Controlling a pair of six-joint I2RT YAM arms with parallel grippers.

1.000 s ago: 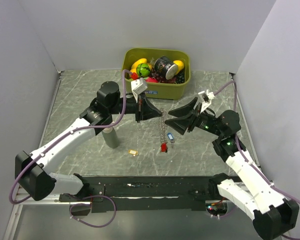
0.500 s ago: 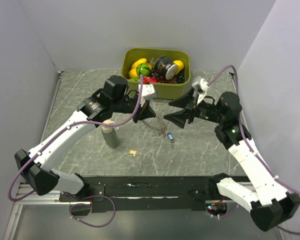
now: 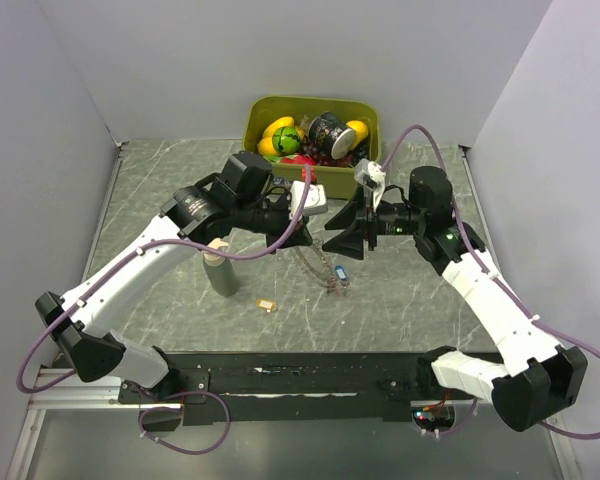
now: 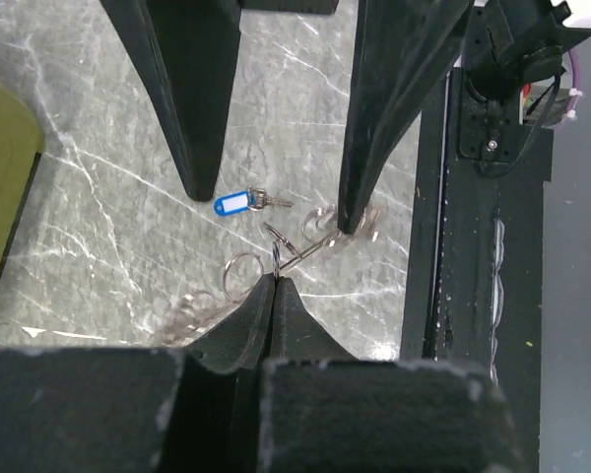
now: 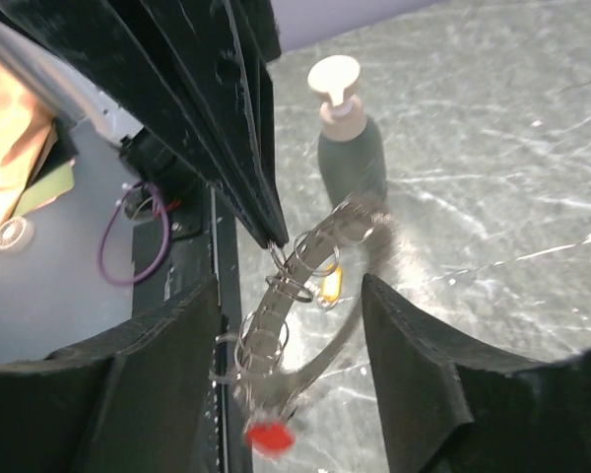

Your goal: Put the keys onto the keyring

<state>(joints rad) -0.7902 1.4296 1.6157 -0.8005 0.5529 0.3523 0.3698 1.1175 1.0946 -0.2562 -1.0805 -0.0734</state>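
- Jaws of the left gripper (image 3: pixel 302 225) are closed on the upper end of the keyring (image 3: pixel 320 262), which hangs from them toward the table (image 3: pixel 160 200). Jaws of the right gripper (image 3: pixel 333 231) stand open just beside it. The blue key (image 3: pixel 340 272) lies under the right jaws, and the yellow key (image 3: pixel 268 304) lies well apart, on the left gripper's side.
- In the left wrist view the closed tips pinch one thin wire ring. The two right fingers (image 4: pixel 192 99) come down in front, and the blue key lies on the table between them.
- In the right wrist view the keyring hangs between the open right jaws and is rather blurred. The red key (image 5: pixel 266 434) is at its lowest end and seems to be already threaded on.
- To do this step well, I think the left pinch should hold steady until the keyring hangs quiet. Then the right jaws should close on one single ring, not on a bunch.
- No brand or writing can be read, and the tags look blank.
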